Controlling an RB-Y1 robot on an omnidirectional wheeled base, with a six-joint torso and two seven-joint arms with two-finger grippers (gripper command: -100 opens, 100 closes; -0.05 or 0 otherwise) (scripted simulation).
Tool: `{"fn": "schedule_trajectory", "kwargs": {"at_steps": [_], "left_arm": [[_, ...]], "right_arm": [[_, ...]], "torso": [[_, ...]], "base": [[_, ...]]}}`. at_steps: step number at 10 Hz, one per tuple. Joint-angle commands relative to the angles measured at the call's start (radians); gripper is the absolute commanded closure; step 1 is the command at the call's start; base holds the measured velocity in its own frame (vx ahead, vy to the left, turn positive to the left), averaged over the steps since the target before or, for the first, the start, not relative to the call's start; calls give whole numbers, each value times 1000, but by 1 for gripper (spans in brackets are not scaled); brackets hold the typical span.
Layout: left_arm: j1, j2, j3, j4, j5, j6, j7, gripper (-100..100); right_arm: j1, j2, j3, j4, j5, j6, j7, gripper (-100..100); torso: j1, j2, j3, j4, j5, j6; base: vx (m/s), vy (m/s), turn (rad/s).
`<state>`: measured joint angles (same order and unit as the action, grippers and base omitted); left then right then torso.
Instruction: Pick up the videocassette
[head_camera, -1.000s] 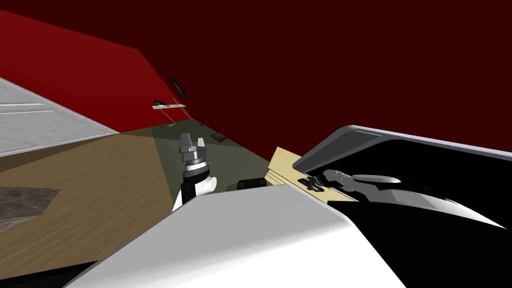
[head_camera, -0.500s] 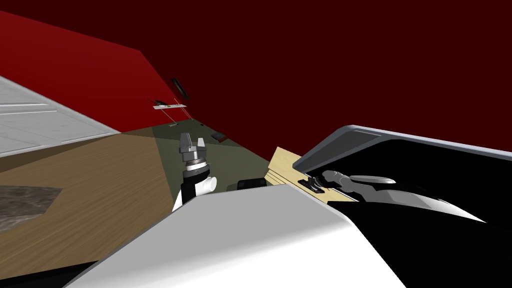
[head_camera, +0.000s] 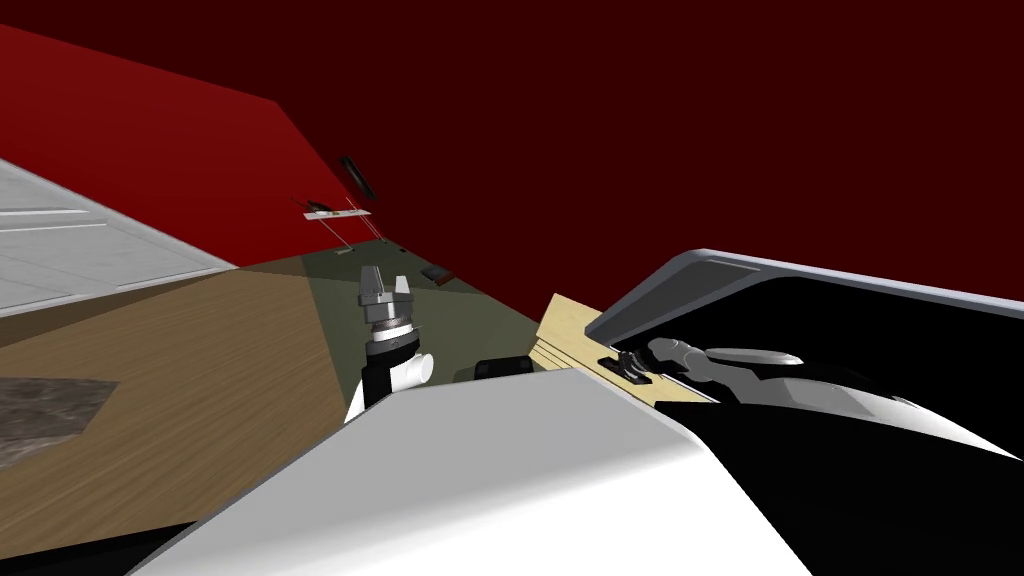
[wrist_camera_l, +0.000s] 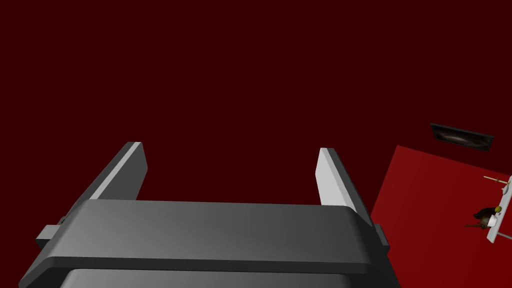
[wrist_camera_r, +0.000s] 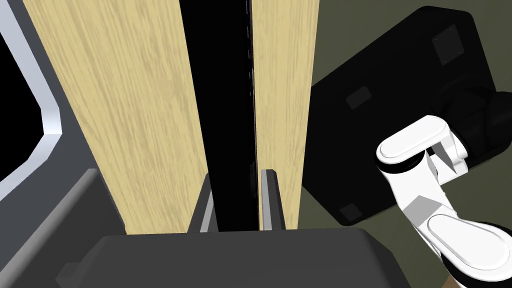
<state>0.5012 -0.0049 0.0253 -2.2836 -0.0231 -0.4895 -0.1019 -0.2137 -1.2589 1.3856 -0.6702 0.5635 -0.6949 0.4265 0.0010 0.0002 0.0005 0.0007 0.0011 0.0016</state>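
Your right gripper (head_camera: 625, 365) had shifted only a touch, right of centre in the head view, its fingers pinching the black videocassette (wrist_camera_r: 227, 100) over the pale desk (wrist_camera_r: 140, 100), so the lift seemed barely begun, while your left gripper (wrist_camera_l: 230, 148) kept its fingers spread.

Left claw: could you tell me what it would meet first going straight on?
Probably the dark red wall; nothing else shows ahead of the open left claw, though the wall's distance is unclear.

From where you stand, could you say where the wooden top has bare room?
Broad bare strip between the videocassette and the grey-framed screen; a narrower one along the wooden top's floor-side edge. Crowded at the right end effector.
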Motion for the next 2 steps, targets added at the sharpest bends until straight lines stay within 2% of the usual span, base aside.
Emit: {"fn": "schedule_trajectory", "kwargs": {"at_steps": [1, 2], "left_arm": [[0, 0, 0, 0, 0, 0, 0, 0], [0, 0, 0, 0, 0, 0, 0, 0]], "right_arm": [[0, 0, 0, 0, 0, 0, 0, 100], [-2, -2, 0, 4, 0, -7, 2, 0]], "torso": [[0, 0, 0, 0, 0, 0], [0, 0, 0, 0, -1, 0]], "base": [[7, 6, -10], [0, 0, 0]]}}
